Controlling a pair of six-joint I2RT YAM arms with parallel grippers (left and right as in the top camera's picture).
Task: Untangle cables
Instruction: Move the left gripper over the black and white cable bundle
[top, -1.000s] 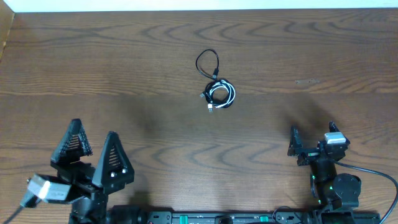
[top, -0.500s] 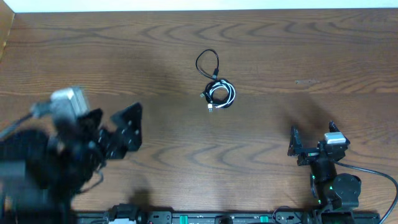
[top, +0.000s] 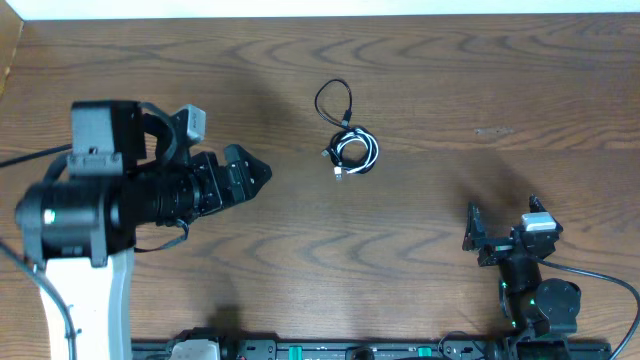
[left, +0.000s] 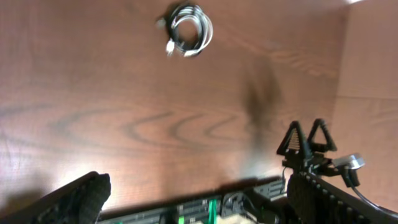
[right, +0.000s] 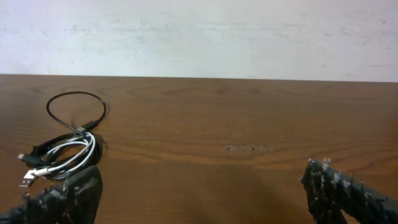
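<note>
My left gripper hangs over the left half of the table, its black wedge-shaped fingers spread wide with nothing between them, tips pointing right toward the middle. The tabletop is dark brown wood with long wavy grain and a dull sheen. The cables lie near the centre, a little toward the far side, well apart from both my grippers: thin white and black cords wound into a small tight coil, a single black loop springing out on its far side, small plugs poking out at the near left. My right gripper sits low at the near right, its knobbly black fingers also parted and empty.
</note>
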